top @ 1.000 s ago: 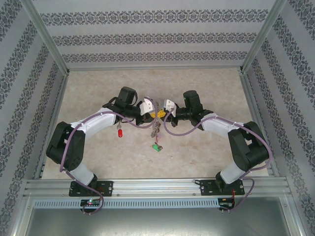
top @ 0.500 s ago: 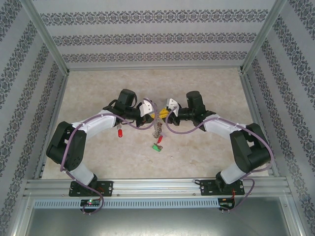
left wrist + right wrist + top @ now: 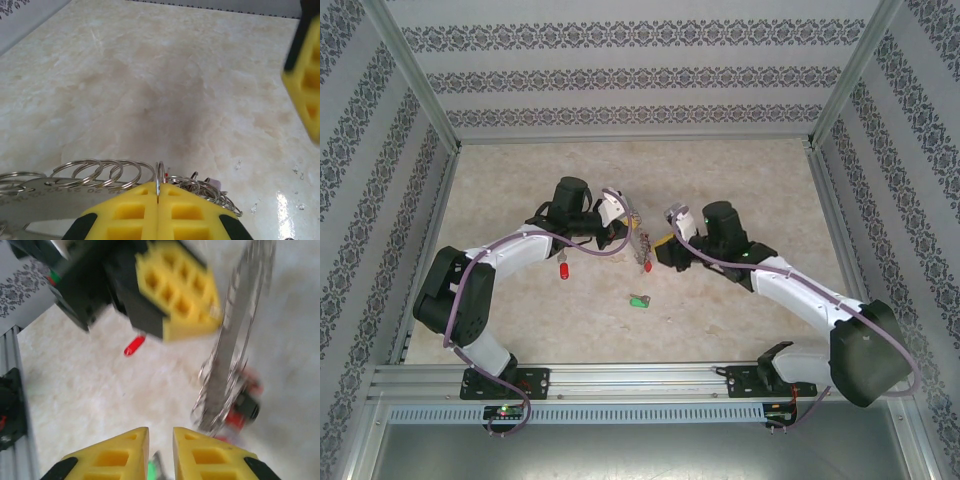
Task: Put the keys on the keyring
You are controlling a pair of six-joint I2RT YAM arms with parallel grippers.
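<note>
Pick-up step: the red key (image 3: 563, 271) lies loose, left of the left gripper (image 3: 158, 192), whose jaws pinch the keyring (image 3: 100, 172). The right gripper (image 3: 161, 440), jaws narrow and empty, must likely go down and widen for the green-tagged key

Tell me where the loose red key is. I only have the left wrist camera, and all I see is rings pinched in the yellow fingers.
Observer: The red key lies flat on the table, to the left of the held keyring and not touching it.
Operator: Is the right gripper holding anything?
Observer: No. The right gripper sits beside the keyring with its jaws a little apart and nothing between them.
Operator: Anything else loose?
Observer: A green tag lies on the table, nearer the arm bases than the keyring.
</note>
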